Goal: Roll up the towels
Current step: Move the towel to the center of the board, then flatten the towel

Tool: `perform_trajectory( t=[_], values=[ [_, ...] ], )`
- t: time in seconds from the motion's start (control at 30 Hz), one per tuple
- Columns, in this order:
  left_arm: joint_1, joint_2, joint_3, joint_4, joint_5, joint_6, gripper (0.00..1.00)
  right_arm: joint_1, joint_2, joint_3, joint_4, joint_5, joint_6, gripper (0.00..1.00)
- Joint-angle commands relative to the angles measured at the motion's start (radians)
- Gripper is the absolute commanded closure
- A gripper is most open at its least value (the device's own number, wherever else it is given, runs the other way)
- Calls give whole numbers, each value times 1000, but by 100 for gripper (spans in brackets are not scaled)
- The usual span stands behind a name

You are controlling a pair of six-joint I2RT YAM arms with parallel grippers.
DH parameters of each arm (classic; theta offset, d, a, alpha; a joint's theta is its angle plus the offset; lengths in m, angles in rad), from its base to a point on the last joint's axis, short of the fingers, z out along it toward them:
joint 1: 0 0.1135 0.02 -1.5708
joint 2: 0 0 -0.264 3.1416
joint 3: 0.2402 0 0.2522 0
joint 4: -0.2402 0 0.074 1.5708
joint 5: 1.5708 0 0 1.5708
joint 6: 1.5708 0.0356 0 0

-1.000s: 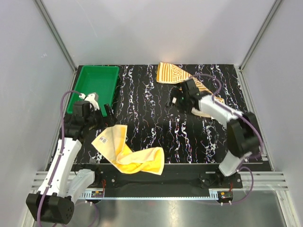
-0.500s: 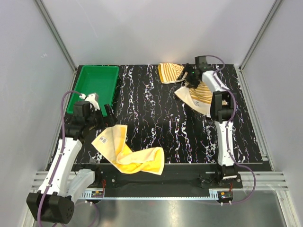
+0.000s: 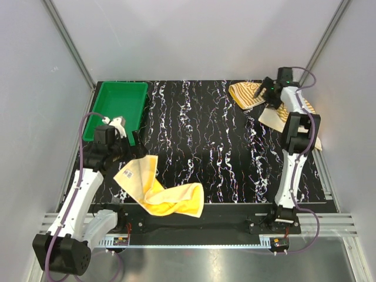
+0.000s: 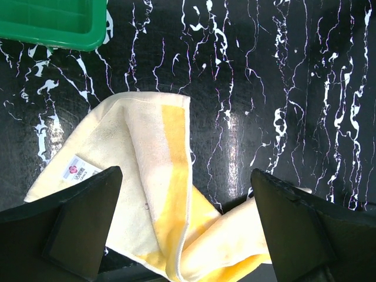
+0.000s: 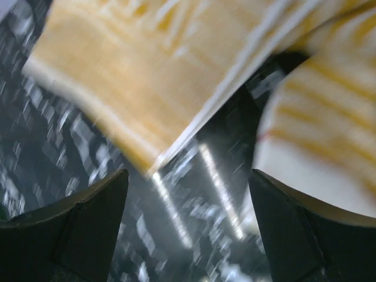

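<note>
Top external: we log striped towel (image 3: 247,95) shifted to desk (image 3: 194,135) far-right corner beside right hand (image 3: 268,94), fingers apart. Left hand (image 3: 130,140) unmoved, also apart, above yellow towel (image 3: 158,191). Rolling not begun.

Robot lab cell: alu frame (image 3: 70,44), white walls (image 3: 194,35)

Noted green plastic tray (image 3: 117,103) at far-left corner of black tabletop (image 3: 200,141) (white marble-like veining throughout). Same tray caught top-left in left wrist view, near wall and rim only. Enclosed by pale grey wall panels (image 3: 194,35), aluminium corner posts (image 3: 69,44). Bordered at near edge by slotted aluminium rail (image 3: 335,223).
</note>
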Motion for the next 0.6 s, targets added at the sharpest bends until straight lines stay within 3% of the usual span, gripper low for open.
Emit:
perform_trajectory(
  t=[0.0, 0.07, 0.17, 0.2, 0.3, 0.43, 0.57],
  values=[
    [-4, -6, 0, 44, -10, 3, 1, 235, -332, -112, 9, 0, -121, 9],
    [-5, -4, 1, 45, -24, 0, 3, 362, -432, -203, 1, 40, -128, 9],
    [-28, 22, 10, 30, -105, -26, 9, 462, -661, -494, 79, 19, -28, 9],
    [-66, 39, 15, 21, -146, -43, 9, 513, -774, -653, 134, 13, 4, 9],
    [-139, 120, 40, -2, -232, -90, 11, 609, -983, -914, 184, 22, 116, 9],
    [-292, 223, 73, 12, -376, -159, 14, 723, -1232, -1150, 179, 60, 266, 10],
    [-352, 383, 116, 34, -448, -186, 21, 800, -1456, -1279, 104, 100, 346, 10]
  ],
)
